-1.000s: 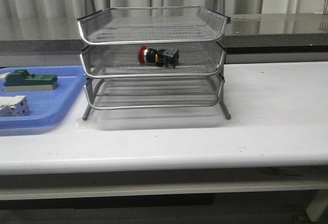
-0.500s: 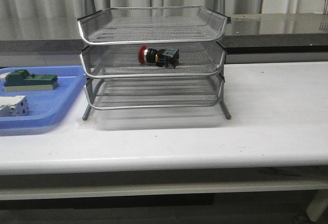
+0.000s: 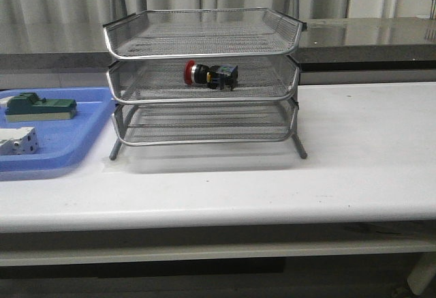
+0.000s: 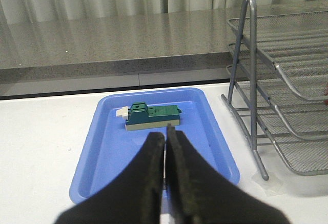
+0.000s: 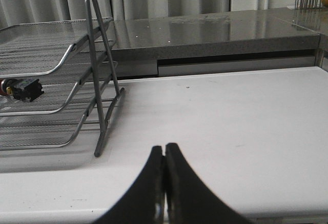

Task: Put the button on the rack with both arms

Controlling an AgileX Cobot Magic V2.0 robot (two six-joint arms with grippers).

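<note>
Button lay on its side in middle tier of rack, red head toward the left arm's side. Left gripper pressed closed, holding nothing, blue tray with green block just beyond the fingertips, rack off to one side. Right gripper also closed and empty, button far ahead of the fingertips, well apart. Little risk judged from here: only a bump against the rack could roll the round-bodied button over the mesh.
</note>
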